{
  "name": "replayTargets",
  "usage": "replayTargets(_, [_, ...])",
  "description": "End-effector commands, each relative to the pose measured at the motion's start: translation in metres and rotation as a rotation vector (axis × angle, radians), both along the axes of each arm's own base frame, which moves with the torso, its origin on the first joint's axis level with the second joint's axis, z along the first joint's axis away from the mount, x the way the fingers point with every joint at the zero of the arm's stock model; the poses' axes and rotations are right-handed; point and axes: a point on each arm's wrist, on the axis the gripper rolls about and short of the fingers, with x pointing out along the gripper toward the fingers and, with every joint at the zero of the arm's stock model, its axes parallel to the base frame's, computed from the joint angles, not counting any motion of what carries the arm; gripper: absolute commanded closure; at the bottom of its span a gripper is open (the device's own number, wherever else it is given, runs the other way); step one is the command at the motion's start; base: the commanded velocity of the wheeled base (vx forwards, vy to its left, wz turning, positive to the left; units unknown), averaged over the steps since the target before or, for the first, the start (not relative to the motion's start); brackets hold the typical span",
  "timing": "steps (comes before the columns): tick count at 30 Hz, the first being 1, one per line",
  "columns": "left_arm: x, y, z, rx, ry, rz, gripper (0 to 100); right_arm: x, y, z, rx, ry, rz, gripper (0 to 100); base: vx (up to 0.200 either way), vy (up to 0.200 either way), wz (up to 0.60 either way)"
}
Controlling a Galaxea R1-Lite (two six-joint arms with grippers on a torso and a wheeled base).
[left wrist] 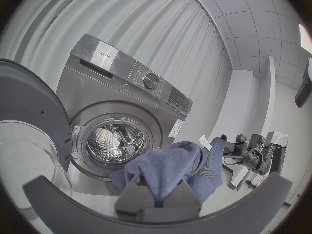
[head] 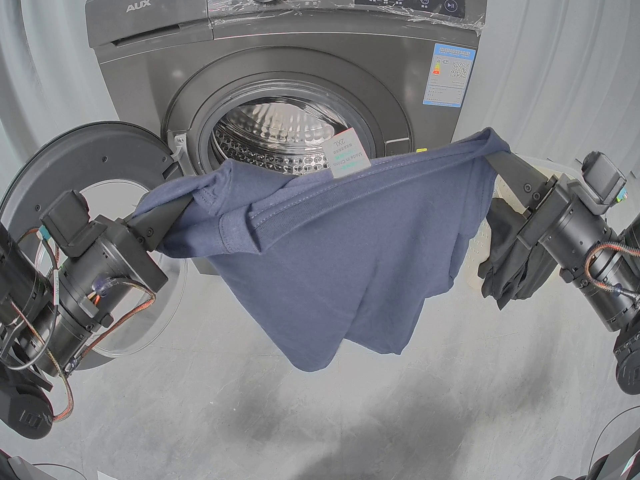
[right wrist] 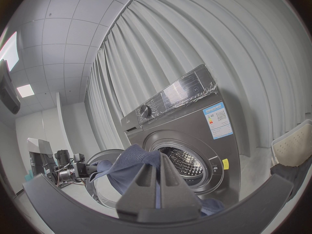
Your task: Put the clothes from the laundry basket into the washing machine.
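A navy blue T-shirt hangs stretched between my two grippers in front of the washing machine, just below its open drum. My left gripper is shut on the shirt's left end, seen bunched between the fingers. My right gripper is shut on the shirt's right end. A white tag sticks up from the collar. The laundry basket stands behind my right arm, with a dark garment draped over its rim.
The washer's round door stands swung open to the left, behind my left arm. A grey curtain hangs behind and beside the machine. Bare grey floor lies under the hanging shirt.
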Motion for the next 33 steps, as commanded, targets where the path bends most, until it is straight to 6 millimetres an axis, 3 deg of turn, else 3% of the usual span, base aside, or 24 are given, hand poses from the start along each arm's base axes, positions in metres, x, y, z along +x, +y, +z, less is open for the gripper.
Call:
replayTargets(1, [0.001,-0.001,-0.002,0.004,0.008,-0.003,100,0.001,0.002,-0.009,-0.019,0.03,0.007,100,0.0,0.0,0.0])
replayTargets(33, [0.004,-0.004,-0.013,0.036,0.042,-0.013,100,0.009,0.003,0.001,0.024,0.014,-0.052,100,0.0,0.0,0.0])
